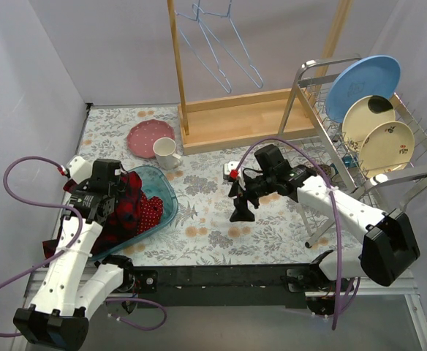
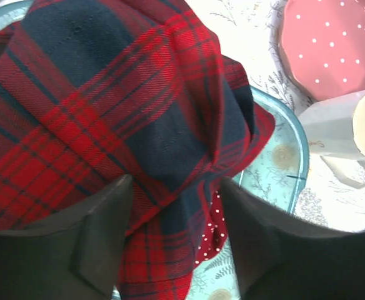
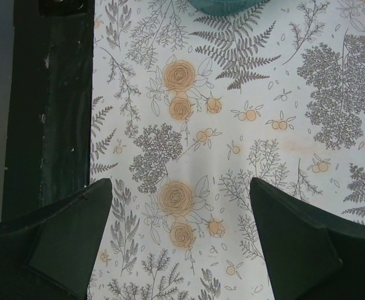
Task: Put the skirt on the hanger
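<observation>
Two arms, one on the job: this looks like the initial pick. Left jaws are hovering parted over a fold of the red-and-navy plaid fabric skirt (image 2: 107, 94), and I'm not seeing anything pinched. The skirt is lying bunched in the translucent teal plastic tray (image 1: 164, 193), left of frame. Right jaws are hanging wide and empty over the floral-cloth bench (image 1: 213, 227), centre. The pale blue wire hanger (image 1: 221, 55) is hanging on the wooden rack (image 1: 235, 121), top centre, well apart from the skirt. Next move: closing on the fold, lifting clear, exposing the waistband.
</observation>
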You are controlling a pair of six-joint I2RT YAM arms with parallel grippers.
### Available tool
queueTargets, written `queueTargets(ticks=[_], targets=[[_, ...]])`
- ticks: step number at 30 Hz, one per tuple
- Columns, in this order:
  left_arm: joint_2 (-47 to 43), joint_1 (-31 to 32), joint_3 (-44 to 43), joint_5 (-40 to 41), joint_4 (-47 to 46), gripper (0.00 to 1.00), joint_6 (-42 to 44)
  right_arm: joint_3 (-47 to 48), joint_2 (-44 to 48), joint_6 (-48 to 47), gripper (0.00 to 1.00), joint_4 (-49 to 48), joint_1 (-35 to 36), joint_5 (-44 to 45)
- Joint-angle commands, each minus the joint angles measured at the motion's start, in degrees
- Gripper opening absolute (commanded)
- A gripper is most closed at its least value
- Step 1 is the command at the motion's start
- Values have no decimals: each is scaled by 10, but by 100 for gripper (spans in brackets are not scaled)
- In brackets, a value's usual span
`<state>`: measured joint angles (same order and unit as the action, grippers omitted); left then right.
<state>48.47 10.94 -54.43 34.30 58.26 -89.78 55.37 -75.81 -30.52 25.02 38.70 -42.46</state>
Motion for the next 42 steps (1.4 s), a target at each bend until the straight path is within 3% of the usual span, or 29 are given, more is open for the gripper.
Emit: queueTargets(ticks=[1, 3, 4, 5, 7, 15, 22, 26, 32, 35, 39, 42], targets=[[5, -3, 9, 17, -12, 46, -5, 2, 2, -31, 99, -17, 2, -51], [15, -3, 13, 6, -14, 33, -7, -3, 6, -34, 99, -19, 3, -59], [16, -3, 13, 3, -15, 18, -8, -7, 11, -35, 99, -20, 3, -58], [16, -3, 13, 2, -16, 10, -8, -9, 14, -35, 99, -23, 3, -58], [7, -3, 3, -4, -15, 0, 0, -12, 23, -35, 99, -28, 2, -55], [-31, -3, -166, -109, -61, 0, 100, -15, 38, -31, 99, -33, 2, -54], [3, -3, -341, -222, -117, 0, 159, -4, 49, -37, 99, -28, 2, -63], [36, -3, -414, -309, -154, 0, 165, 62, 44, -23, 99, -13, 1, -71], [94, -3, -481, -506, -238, 0, 124, 225, 13, -22, 99, 36, 2, -69], [125, 0, -503, -606, -285, 0, 87, 269, 3, 14, 99, 19, 2, -16], [162, 14, -512, -687, -350, 0, 36, 294, 24, 22, 99, 16, -6, 129], [180, 36, -483, -731, -399, 0, -2, 303, 48, 27, 99, 40, -52, 128]])
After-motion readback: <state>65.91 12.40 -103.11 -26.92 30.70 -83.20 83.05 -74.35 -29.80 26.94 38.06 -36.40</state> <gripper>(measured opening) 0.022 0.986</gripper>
